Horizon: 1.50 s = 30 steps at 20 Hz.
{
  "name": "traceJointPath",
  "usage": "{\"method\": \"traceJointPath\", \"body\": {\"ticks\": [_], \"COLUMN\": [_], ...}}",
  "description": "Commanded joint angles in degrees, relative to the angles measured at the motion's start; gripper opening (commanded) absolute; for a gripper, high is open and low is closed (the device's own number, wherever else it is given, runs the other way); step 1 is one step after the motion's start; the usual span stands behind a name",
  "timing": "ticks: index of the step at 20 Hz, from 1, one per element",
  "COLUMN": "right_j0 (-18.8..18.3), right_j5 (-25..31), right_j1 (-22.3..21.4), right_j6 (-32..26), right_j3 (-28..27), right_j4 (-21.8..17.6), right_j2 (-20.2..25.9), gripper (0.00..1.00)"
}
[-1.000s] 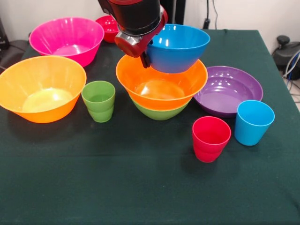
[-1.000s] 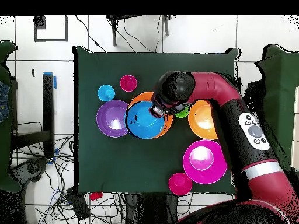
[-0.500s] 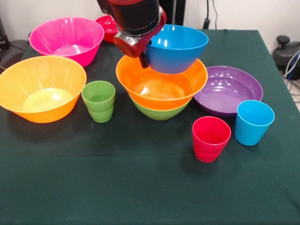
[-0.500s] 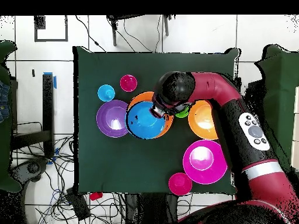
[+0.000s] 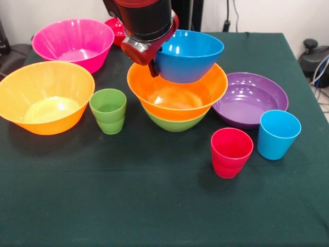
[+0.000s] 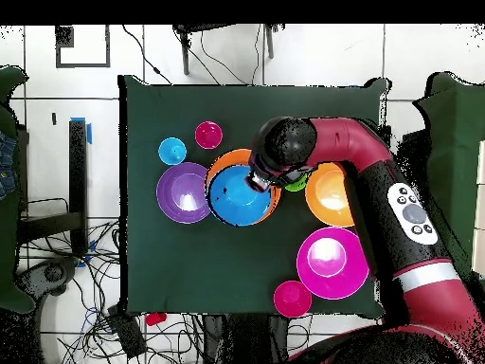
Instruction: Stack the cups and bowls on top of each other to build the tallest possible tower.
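My gripper (image 5: 152, 64) (image 6: 254, 179) is shut on the left rim of the medium blue bowl (image 5: 189, 55) (image 6: 237, 195), which hangs just above the tower (image 5: 176, 95). That tower is an orange bowl (image 5: 169, 98) nested in a green bowl (image 5: 175, 122). Still on the cloth are a second large orange bowl (image 5: 45, 96), the pink bowl (image 5: 73, 42), the small red bowl (image 5: 117, 28), the purple bowl (image 5: 250, 99), and the green cup (image 5: 108, 110), red cup (image 5: 231, 152) and light blue cup (image 5: 277, 134).
The dark green tablecloth (image 5: 128, 206) covers the table. The green cup stands close to the tower's left side, and the purple bowl touches or nearly touches its right side. My arm (image 6: 379, 180) reaches in over the second orange bowl in the overhead view.
The gripper has carried the blue bowl a little to the left in the front view, so it sits more squarely over the orange bowl of the tower.
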Motion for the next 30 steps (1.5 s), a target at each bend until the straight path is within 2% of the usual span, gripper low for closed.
{"method": "traceJointPath", "body": {"ticks": [1, 7, 8, 11, 22, 30], "right_j0": [1.03, 1.17, 1.45, 1.3, 1.7, 1.69], "right_j5": [-1.4, -1.99, -1.41, -1.98, -0.43, 3.44], "right_j1": [2.6, 3.15, 3.03, 3.28, 2.75, 1.25], "right_j6": [-3.66, -3.28, -2.2, -1.42, -1.27, -4.91], "right_j3": [-4.07, -4.25, -4.36, -4.38, -4.44, -5.66], "right_j4": [-4.55, -4.27, -4.25, -2.92, -2.92, -2.92], "right_j2": [-3.55, -3.2, -3.68, -2.95, -3.32, -2.59], "gripper": [0.0, 0.0, 1.0, 1.0, 1.0, 1.0]}}
